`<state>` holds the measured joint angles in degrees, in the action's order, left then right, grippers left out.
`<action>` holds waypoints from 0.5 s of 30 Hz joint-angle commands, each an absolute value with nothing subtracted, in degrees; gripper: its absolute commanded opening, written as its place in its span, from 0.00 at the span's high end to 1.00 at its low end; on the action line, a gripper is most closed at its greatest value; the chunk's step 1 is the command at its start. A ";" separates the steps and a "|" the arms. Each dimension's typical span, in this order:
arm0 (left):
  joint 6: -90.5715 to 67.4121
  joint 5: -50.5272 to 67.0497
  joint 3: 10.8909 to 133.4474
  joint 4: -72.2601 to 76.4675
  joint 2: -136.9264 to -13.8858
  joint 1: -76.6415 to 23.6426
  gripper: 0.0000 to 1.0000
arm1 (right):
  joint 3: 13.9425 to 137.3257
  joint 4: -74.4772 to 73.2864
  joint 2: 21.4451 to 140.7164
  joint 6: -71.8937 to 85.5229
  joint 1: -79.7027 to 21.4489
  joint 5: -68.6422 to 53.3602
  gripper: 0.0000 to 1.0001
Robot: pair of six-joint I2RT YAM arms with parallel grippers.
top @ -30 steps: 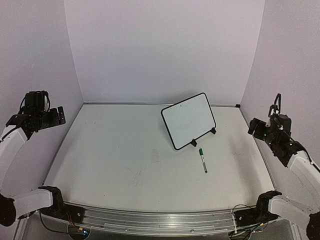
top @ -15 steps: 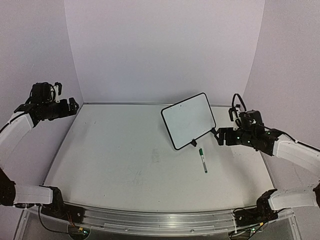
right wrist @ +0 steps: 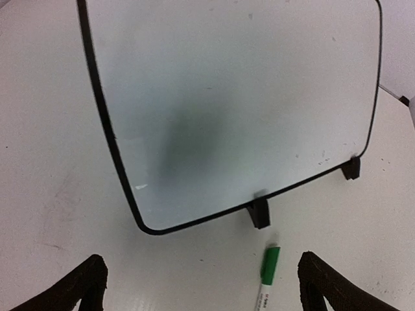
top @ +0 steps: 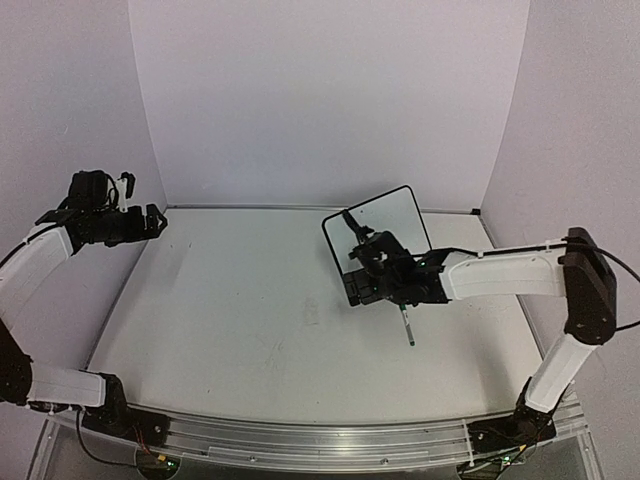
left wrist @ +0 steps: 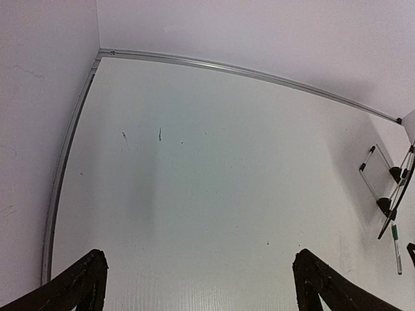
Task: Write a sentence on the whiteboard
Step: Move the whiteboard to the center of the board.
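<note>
The whiteboard (top: 395,218) stands tilted on two black feet at the middle right of the table, its white face blank. In the right wrist view the whiteboard (right wrist: 227,97) fills the top. A marker with a green cap (top: 407,326) lies just in front of it; it also shows in the right wrist view (right wrist: 268,271). My right gripper (top: 368,278) hovers over the board's lower left corner, open and empty (right wrist: 204,285). My left gripper (top: 150,222) is raised at the far left, open and empty (left wrist: 198,278).
The white table (top: 250,320) is ringed by lilac walls, with a metal rail (top: 300,435) along the near edge. In the left wrist view the board (left wrist: 389,188) and marker (left wrist: 397,249) show edge-on at the far right.
My right arm has swung far left from the table's right edge and now hangs over the whiteboard's lower left corner. My left gripper has edged slightly right. Board and marker have not moved.
</note>
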<state>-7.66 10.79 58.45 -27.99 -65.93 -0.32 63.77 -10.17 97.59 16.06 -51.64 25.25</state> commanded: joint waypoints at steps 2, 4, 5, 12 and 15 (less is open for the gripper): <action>-7.87 14.27 58.20 -26.22 -66.03 -0.19 0.00 | 72.49 -10.13 106.49 17.31 -53.81 31.03 0.02; -7.93 14.49 58.09 -26.10 -65.88 -0.18 0.00 | 74.75 -10.60 108.76 17.62 -53.87 31.57 0.02; -7.92 14.50 58.07 -26.11 -65.79 -0.18 0.00 | 75.73 -10.96 109.80 17.65 -53.88 32.02 0.02; -8.00 15.09 57.84 -25.94 -65.26 -0.18 0.01 | 83.05 -16.86 116.69 18.18 -53.64 37.53 0.02; -8.00 15.12 57.64 -25.79 -64.93 -0.19 0.01 | 84.49 -18.07 117.73 18.92 -53.09 38.56 0.02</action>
